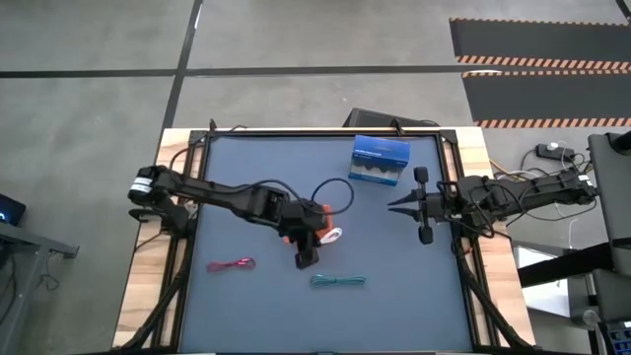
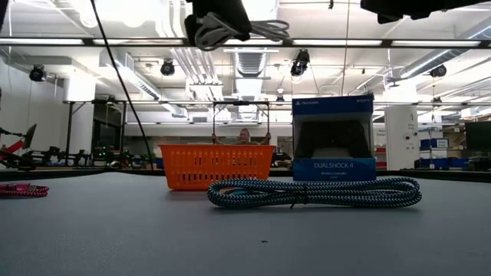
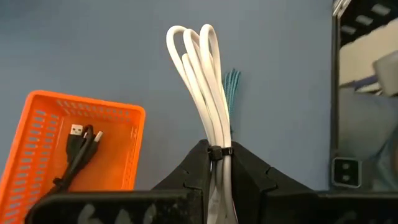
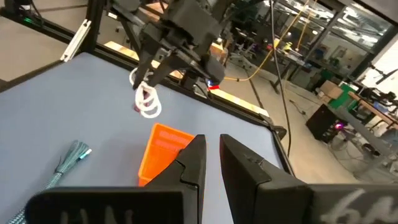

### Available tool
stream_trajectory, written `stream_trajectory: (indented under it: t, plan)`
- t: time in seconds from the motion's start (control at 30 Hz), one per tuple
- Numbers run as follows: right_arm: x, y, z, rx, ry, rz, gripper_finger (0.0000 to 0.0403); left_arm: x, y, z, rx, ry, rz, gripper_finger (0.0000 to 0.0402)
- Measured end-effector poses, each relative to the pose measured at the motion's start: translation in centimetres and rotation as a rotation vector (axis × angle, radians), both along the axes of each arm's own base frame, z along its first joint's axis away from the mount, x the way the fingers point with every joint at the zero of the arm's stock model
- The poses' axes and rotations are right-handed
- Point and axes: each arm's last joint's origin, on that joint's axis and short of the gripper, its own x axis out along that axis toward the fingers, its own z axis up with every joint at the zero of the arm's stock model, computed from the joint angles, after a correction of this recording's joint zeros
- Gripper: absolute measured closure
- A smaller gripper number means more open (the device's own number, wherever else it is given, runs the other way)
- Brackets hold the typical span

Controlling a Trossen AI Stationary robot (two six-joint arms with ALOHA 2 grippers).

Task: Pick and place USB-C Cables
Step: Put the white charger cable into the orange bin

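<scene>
While the left gripper [image 1: 317,235] hangs over the orange basket [image 1: 317,211], seen from above, its fingers are clamped on the white cable [image 1: 334,235]; the pink cable [image 1: 231,265] and teal cable [image 1: 338,281] lie on the mat nearer the table's front edge than the basket. At table level, the teal one shows a woven, rope-like braid. Past the left wrist, the white coil looks light, smooth and floppy, so I'd judge the tied waist the best grip, exactly where it's pinched; a black cable [image 3: 78,157] already lies inside the latticed plastic basket. The right gripper [image 4: 212,157] waits beside the basket, fingers slightly parted, empty.
</scene>
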Motion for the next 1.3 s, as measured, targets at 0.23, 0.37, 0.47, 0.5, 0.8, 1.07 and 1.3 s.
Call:
stream_trajectory:
  t: [0.23, 0.37, 0.47, 0.5, 0.8, 1.07, 1.3]
  plan:
    - [0.0, 0.0, 0.0, 0.0, 0.002, -0.001, 0.0365, -0.1, 0.8, -1.0, 0.119, 0.062, -0.086, 0.0374]
    - [0.0, 0.0, 0.0, -0.007, 0.001, -0.002, 0.0365, -0.2, 1.5, -1.3, 0.149, 0.092, -0.104, 0.0374]
    - [0.0, 0.0, 0.0, -0.01, 0.001, -0.015, 0.0365, -0.5, 1.8, -1.5, 0.176, 0.119, -0.135, 0.0374]
    - [0.0, -0.1, 0.0, -0.01, 0.001, -0.016, 0.0365, -0.5, 1.8, -1.6, 0.186, 0.126, -0.15, 0.0374]
    - [0.0, -0.1, 0.0, 0.0, 0.001, -0.018, 0.0365, -0.6, 2.4, -1.9, 0.221, 0.134, -0.194, 0.0373]
    - [0.0, -0.1, 0.0, 0.001, 0.001, -0.018, 0.0365, -0.5, 3.2, -2.0, 0.23, 0.135, -0.188, 0.0373]
    - [0.0, -0.1, 0.0, 0.001, 0.003, -0.018, 0.0365, -0.2, 3.7, -2.5, 0.233, 0.106, -0.175, 0.0373]
